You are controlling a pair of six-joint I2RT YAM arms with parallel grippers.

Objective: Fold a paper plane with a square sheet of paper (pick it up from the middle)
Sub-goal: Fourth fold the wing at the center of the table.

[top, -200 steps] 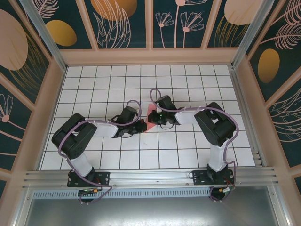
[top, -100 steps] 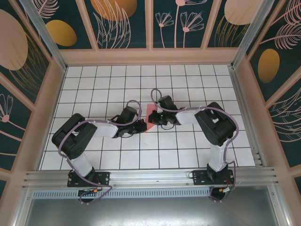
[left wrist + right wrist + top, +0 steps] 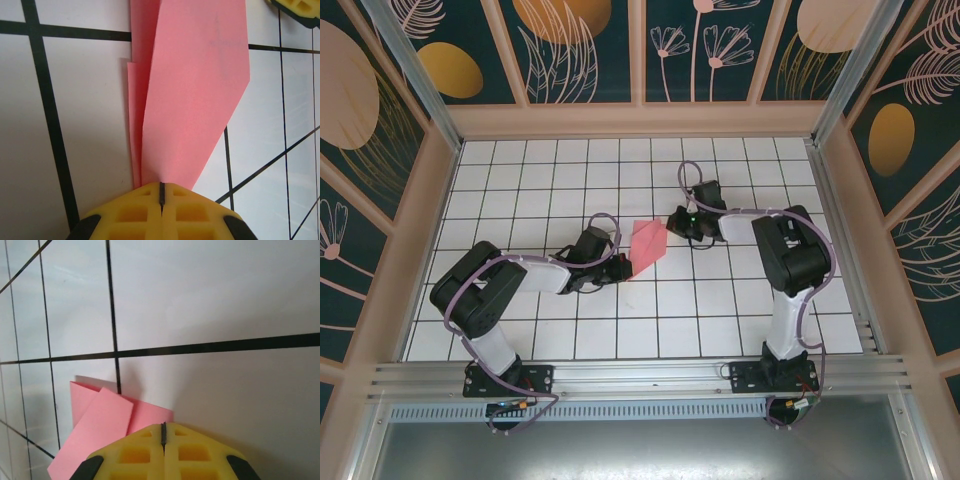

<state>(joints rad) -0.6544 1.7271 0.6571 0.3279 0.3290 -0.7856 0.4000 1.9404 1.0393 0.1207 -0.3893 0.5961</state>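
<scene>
While both of your arms reached toward the middle, the enclosure's dark walls (image 3: 580, 50), painted with pale leaves and orange discs, framed a white table (image 3: 520, 180) ruled into squares by black lines. Your left arm (image 3: 515, 275) lay bent low across the near left of the table. Your right arm (image 3: 790, 255) stretched from the near right toward the centre. Between them, near the middle of the table, lay the square sheet of paper (image 3: 646, 245). It was salmon pink and already folded into a narrow, layered shape with slanted edges, running from near left to far right. Your left gripper (image 3: 619, 266) was clenched on its near left end. From the left wrist camera, the sheet fanned out from between the shut yellow fingertips (image 3: 147, 194), with at least two layers showing. Your right gripper (image 3: 673, 222) sat just beside the sheet's far right corner, its fingers (image 3: 187, 436) pressed together. From the right wrist camera, pink paper showed low on the left beside those fingers; whether they touched it could not be told.
</scene>
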